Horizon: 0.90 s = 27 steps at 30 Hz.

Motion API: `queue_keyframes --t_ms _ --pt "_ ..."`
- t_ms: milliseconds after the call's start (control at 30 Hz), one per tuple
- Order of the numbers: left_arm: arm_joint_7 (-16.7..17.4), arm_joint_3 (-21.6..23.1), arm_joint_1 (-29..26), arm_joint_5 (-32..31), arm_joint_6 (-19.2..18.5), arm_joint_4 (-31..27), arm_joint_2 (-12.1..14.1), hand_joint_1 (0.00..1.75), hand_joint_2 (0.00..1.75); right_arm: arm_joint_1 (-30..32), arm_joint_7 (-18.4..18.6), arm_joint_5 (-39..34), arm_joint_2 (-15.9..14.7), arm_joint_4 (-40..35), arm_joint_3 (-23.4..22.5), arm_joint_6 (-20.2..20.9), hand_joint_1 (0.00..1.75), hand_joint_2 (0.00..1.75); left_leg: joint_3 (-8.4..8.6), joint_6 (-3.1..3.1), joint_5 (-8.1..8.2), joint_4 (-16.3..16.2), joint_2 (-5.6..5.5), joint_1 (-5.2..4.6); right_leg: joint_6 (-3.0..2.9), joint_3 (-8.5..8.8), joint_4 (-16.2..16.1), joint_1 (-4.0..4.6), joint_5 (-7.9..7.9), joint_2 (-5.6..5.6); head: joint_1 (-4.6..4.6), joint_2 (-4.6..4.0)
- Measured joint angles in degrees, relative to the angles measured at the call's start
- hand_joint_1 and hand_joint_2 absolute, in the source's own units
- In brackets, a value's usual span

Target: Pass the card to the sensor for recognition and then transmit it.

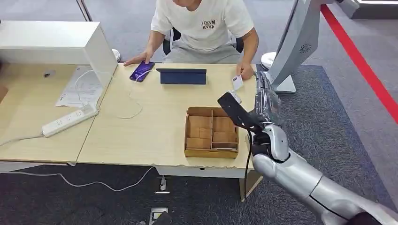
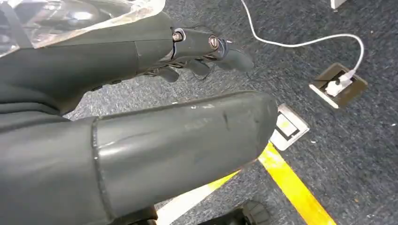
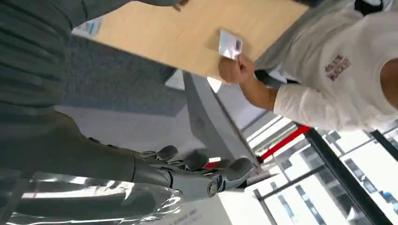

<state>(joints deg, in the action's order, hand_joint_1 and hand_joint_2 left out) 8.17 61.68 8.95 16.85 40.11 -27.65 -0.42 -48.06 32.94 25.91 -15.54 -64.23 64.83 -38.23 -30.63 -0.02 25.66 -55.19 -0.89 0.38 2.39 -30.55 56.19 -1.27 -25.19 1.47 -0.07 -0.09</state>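
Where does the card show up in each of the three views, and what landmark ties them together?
Head view: the card is in the person's hand at the table's far right edge, beyond the raised right hand.
Left wrist view: not in it; carpet floor there.
Right wrist view: the card is at upper centre, over the tabletop.
Shared landmark: the person's white shirt.

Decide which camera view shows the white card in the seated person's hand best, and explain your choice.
The right wrist view shows the card best: large, its printed face towards the camera, pinched by the person's hand over the table. The head view shows it small near the table's far right edge. The left wrist view looks at carpet.
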Motion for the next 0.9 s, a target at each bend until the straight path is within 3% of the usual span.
queue_keyframes --t_ms 200,367,700,900 --pt "0.4 -3.6 -0.9 -4.0 0.0 0.6 -0.3 0.00 0.00 7.4 -6.2 -13.3 -3.1 -9.4 -2.3 0.1 0.00 1.75 0.00 0.00 0.00 0.0 0.01 0.00 0.00 0.00 0.0 0.00 0.00 0.00 0.02 0.00" --pt "0.0 -6.8 -1.8 -6.1 0.0 0.8 -0.5 0.00 0.00 11.5 -9.9 -15.5 -4.7 -14.8 -2.1 2.2 0.00 1.75 -0.01 0.00 0.00 0.0 0.02 0.00 0.00 0.00 0.0 0.00 0.00 0.00 0.02 0.00" --pt "0.8 -11.7 -3.0 -8.6 0.0 0.8 -0.9 0.00 0.00 16.9 -8.9 -5.9 -5.8 -18.6 0.0 8.6 0.00 1.75 -0.03 0.00 0.01 0.0 0.01 0.00 0.00 0.01 0.0 0.00 -0.01 0.00 0.02 0.00" --pt "2.4 -12.2 -3.2 -10.1 0.0 0.5 -0.9 0.00 0.00 17.4 1.5 15.1 -5.8 -18.2 1.0 15.9 0.00 1.75 -0.02 0.00 0.00 0.0 0.01 0.00 0.00 0.00 0.0 0.00 -0.01 0.00 0.02 0.00"
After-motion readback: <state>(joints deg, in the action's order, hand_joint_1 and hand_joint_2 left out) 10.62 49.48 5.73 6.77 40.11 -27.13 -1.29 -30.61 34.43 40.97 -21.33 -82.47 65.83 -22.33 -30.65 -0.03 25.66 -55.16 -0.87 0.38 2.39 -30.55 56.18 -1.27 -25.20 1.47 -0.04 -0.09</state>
